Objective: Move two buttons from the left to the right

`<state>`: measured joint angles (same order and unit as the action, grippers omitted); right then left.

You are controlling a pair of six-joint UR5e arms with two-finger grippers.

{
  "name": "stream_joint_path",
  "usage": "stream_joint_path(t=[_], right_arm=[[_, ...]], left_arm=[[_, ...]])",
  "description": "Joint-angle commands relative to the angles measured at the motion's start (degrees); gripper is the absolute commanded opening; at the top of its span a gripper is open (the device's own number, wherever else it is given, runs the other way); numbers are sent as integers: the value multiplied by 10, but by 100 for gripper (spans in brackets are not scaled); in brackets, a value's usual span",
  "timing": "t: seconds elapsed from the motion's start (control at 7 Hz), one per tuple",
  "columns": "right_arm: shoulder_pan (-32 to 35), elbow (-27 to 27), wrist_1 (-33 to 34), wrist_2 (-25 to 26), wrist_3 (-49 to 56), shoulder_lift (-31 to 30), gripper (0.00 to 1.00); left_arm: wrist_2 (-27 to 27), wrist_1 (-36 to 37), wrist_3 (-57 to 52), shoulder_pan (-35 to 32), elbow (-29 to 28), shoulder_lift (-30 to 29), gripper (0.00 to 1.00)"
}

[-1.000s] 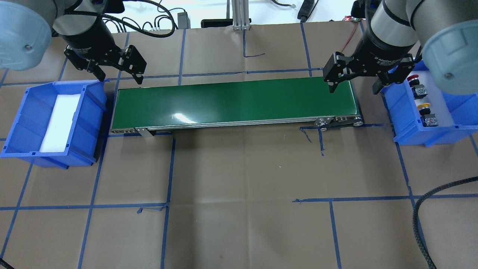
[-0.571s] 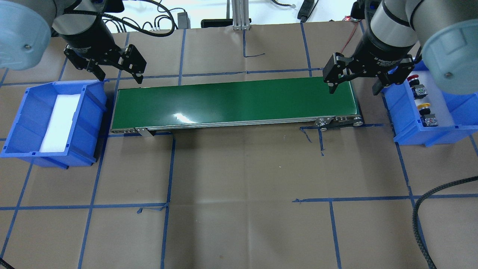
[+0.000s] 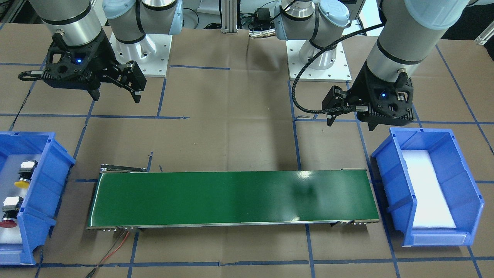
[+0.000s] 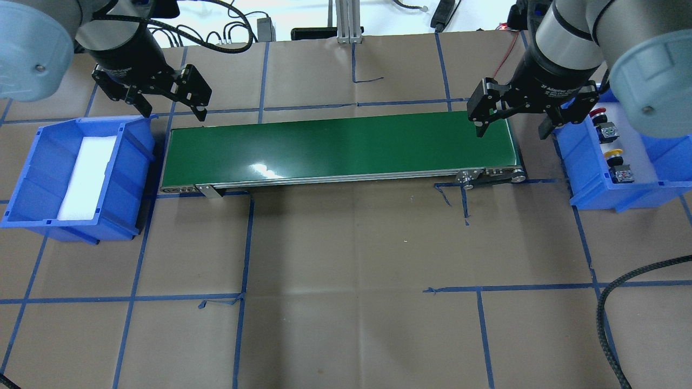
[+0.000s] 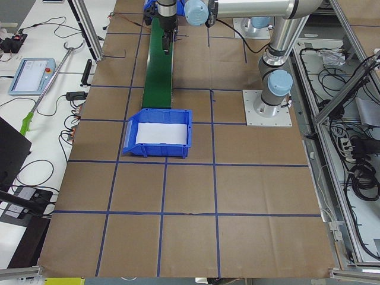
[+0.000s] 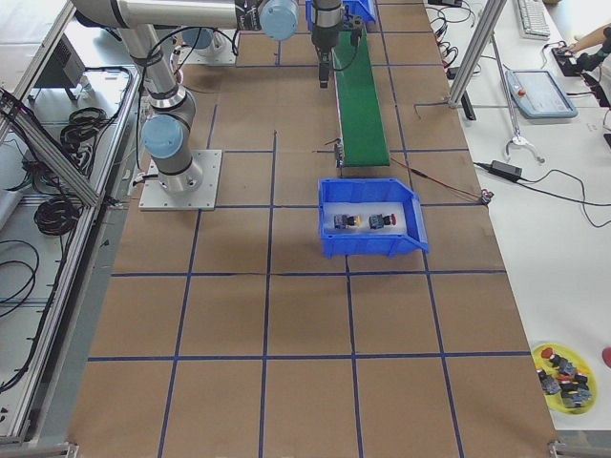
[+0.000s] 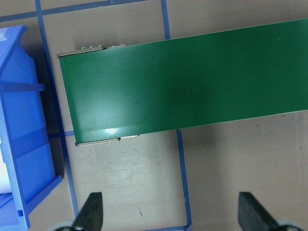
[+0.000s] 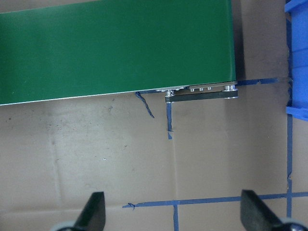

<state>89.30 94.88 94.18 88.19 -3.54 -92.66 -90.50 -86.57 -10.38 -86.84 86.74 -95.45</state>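
Paper-covered table (image 4: pixel 346 243), left pincer (image 4: pixel 174 114) and right pincer (image 4: pixel 510 133) both wide apart, empty; red button (image 4: pixel 597 113) partly hidden beside yellow button (image 4: pixel 614 155).

Buttons (image 4: pixel 614 155) in right bin (image 4: pixel 611 197); conveyor (image 4: pixel 340 148) between it, left bin (image 4: pixel 32 167).

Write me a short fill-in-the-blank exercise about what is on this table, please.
1. The red button and the yellow button lie in the bin on the robot's ____ side.
2. The belt between the two bins is ____ in colour.
3. The pad in the other bin is ____ in colour.
4. The left pincer and the right pincer are both ____.
Missing words: right; green; white; open.
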Motion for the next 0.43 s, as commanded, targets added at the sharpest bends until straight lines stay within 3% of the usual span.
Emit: stream_joint_path(t=[0.0, 0.29], right_arm=[[0, 0, 0, 0, -1, 0, 100], [0, 0, 1, -1, -2, 0, 100]], left_arm=[[1, 0, 2, 0, 0, 0, 100], [1, 0, 4, 0, -1, 0, 100]])
